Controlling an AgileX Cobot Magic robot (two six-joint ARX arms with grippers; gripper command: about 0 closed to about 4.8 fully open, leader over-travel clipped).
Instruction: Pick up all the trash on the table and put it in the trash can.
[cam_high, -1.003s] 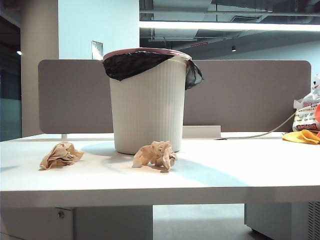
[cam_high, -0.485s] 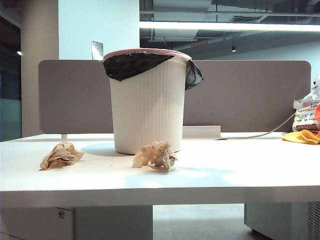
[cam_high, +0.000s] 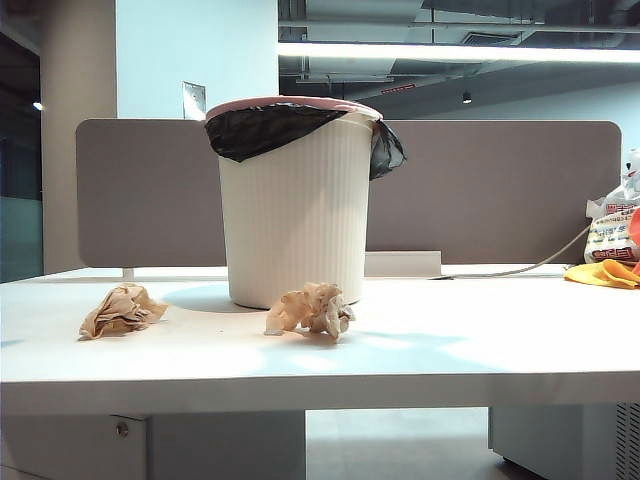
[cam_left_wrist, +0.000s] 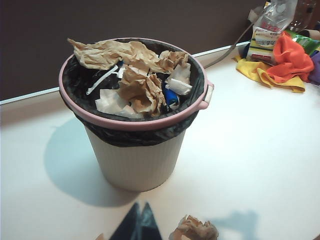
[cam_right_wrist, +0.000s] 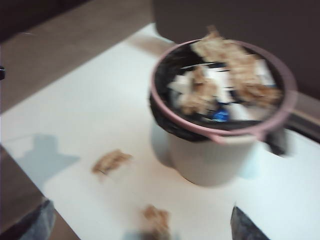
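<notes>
Two crumpled tan balls of trash lie on the white table: one at the left, one just in front of the trash can. The can is cream, ribbed and pink-rimmed with a black liner, and it holds crumpled paper. No gripper shows in the exterior view. My left gripper hovers above the table in front of the can, shut and empty, beside a trash ball. My right gripper is open, its view blurred, above one ball; the other ball lies further off.
A grey-brown partition runs behind the can. At the far right lie an orange-yellow cloth and a white printed bag, with a cable leading to them. The table's front edge is close below both balls.
Both trash balls and the can have stayed put. The shadow on the tabletop right of the middle ball has shifted and thinned.
</notes>
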